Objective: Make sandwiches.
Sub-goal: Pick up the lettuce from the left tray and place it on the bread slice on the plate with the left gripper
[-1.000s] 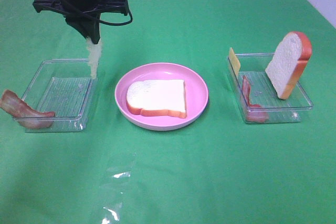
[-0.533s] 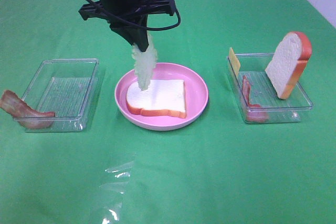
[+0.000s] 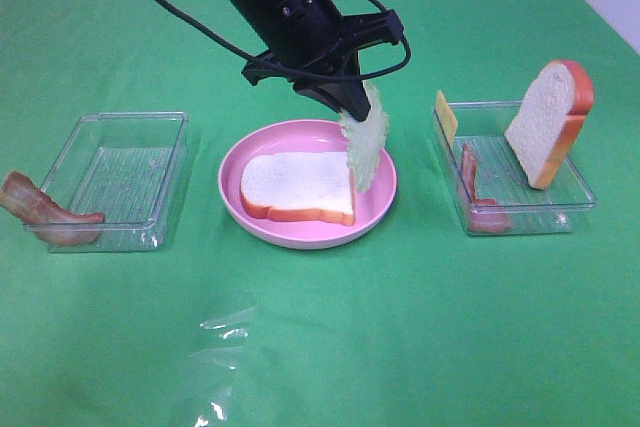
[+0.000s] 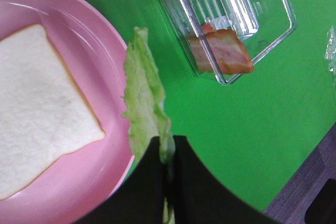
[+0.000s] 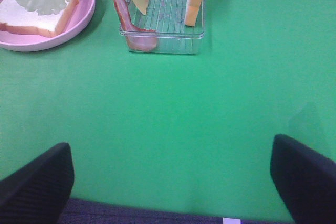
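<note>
Since a second ago the left gripper (image 3: 350, 107) has swung from the left tray (image 3: 130, 117) across to the pink plate (image 3: 300, 234). It stays pinched shut on the lettuce leaf (image 3: 365, 147), which now dangles at the plate's three o'clock rim beside the flat bread slice (image 3: 298, 185).

Counted left to right:
- Two trays and one plate.
- Two bacon strips: the left bacon strip (image 3: 40, 212) is at the left tray's eight o'clock corner, and the right bacon strip (image 3: 470, 182) lies along the right tray's (image 3: 520, 224) nine o'clock wall.
- Two bread slices, the upright bread slice (image 3: 550, 122) leaning at three o'clock.
- One cheese slice (image 3: 446, 115) at eleven o'clock.

The green cloth (image 3: 420, 327) lies bare at the plate's six o'clock, with gaps beside each tray. The right gripper (image 5: 170, 145) is spread wide, holding nothing.
</note>
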You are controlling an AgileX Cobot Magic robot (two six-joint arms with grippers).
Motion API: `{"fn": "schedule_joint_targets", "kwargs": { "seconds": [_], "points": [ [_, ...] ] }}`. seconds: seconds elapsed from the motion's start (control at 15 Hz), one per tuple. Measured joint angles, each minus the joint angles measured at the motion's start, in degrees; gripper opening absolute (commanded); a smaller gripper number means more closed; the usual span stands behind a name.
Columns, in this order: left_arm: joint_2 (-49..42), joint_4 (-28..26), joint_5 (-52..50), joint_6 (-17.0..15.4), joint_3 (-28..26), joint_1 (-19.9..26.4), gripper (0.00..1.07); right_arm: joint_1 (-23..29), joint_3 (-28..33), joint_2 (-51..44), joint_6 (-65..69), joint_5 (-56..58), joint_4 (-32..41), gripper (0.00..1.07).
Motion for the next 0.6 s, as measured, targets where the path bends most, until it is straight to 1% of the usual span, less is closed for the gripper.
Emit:
{"fn": "schedule_joint_targets", "kwargs": {
  "seconds": [0.27,0.33,0.47,0.6],
  "points": [
    [2.9,-0.3,-0.9,0.4,0.0,0.0,0.00,0.0,0.0,0.0,0.0,0.0,0.0,0.98],
    [3.4,0.4,-1.0,0.4,0.0,0.0,0.00,0.0,0.0,0.0,0.0,0.0,0.0,0.98],
    [3.7,3.8,-1.1,0.4,0.0,0.0,0.00,0.0,0.0,0.0,0.0,0.0,0.0,0.98],
    [3.7,8.3,-1.4,-1.1,0.0,0.0,0.00,0.0,0.0,0.0,0.0,0.0,0.1,0.98]
  ]
}}
